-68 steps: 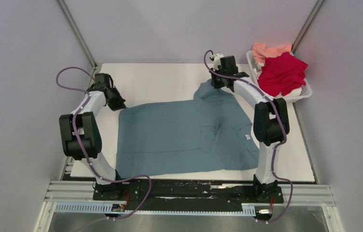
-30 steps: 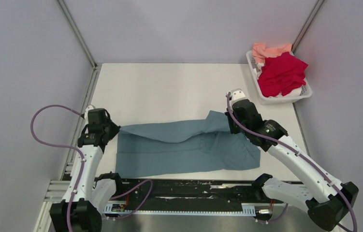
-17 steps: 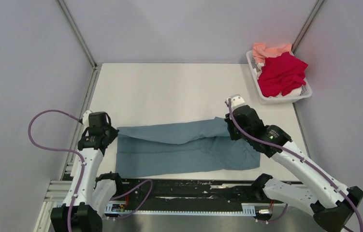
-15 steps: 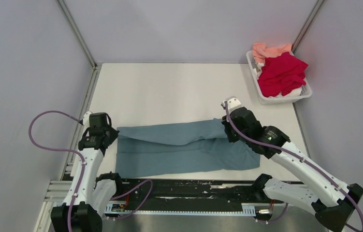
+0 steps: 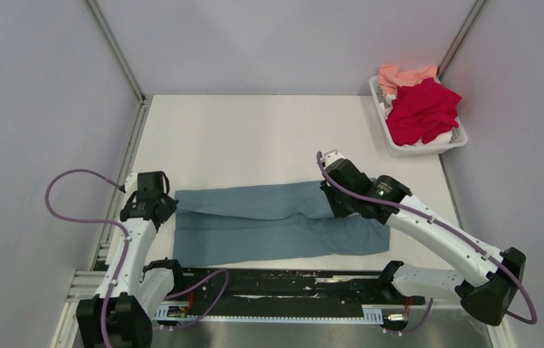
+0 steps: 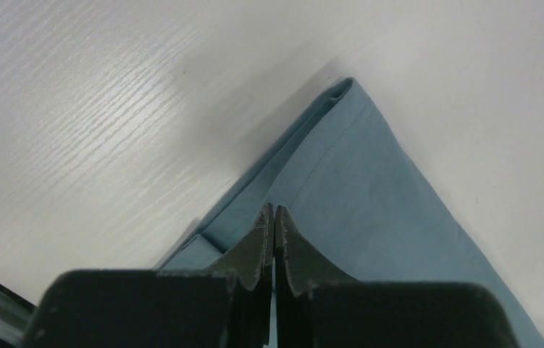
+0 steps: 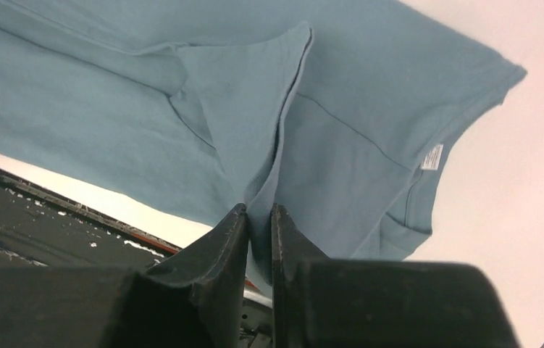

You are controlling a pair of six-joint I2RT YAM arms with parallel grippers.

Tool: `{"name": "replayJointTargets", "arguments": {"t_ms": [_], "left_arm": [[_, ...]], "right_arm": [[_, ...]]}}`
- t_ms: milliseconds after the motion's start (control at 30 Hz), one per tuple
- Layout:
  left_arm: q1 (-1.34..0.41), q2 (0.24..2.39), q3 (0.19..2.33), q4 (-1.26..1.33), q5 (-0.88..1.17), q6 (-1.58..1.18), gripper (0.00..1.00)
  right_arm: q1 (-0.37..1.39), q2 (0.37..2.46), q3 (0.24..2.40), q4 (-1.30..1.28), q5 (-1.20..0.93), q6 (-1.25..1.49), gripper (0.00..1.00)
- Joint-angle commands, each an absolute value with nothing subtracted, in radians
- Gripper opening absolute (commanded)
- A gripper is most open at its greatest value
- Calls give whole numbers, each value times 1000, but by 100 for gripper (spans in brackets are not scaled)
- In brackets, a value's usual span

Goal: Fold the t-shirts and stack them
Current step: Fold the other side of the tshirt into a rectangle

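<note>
Left gripper [image 6: 274,210]: pressed together on teal tee [image 5: 269,225] corner.
Right gripper [image 7: 260,210]: pinching a raised fold of the tee.
Teal tee: folded lengthwise, near table [image 5: 254,130] edge.
Red tee [image 5: 421,109], pink tee [image 5: 399,75]: in basket [image 5: 428,149].

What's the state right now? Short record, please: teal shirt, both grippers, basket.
teal t-shirt: doubled over into a band near the front edge of the table, white tag showing
left gripper: shut on the shirt's left corner
right gripper: pinching a raised fold at the shirt's right end
basket: far right corner, holds red t-shirt and pink t-shirt, unfolded
</note>
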State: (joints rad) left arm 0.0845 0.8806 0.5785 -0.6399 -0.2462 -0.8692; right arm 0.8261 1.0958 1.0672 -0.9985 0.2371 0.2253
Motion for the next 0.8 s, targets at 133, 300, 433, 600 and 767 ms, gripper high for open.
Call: {"name": "replayJointTargets", "arguments": {"t_ms": [133,300,433,600,767], "left_arm": [[86,850,572,-652,-324,-905,6],[86,858,569,-642,-328,-907,12],[86,878,576,-660,-375,-906,38],[87,865,626,-728,-401,-938,95],[86,782,646,-667,-230,-872,100]], "right_arm": [[832,1256,1042,-1153,321,481,18],[831,1343,956,-1165,377,593,27],[832,1366,918,-1185,426,682,38],[832,1355,938,-1313,529,818,84],[832,1207,1022,-1365,659,925,100]]}}
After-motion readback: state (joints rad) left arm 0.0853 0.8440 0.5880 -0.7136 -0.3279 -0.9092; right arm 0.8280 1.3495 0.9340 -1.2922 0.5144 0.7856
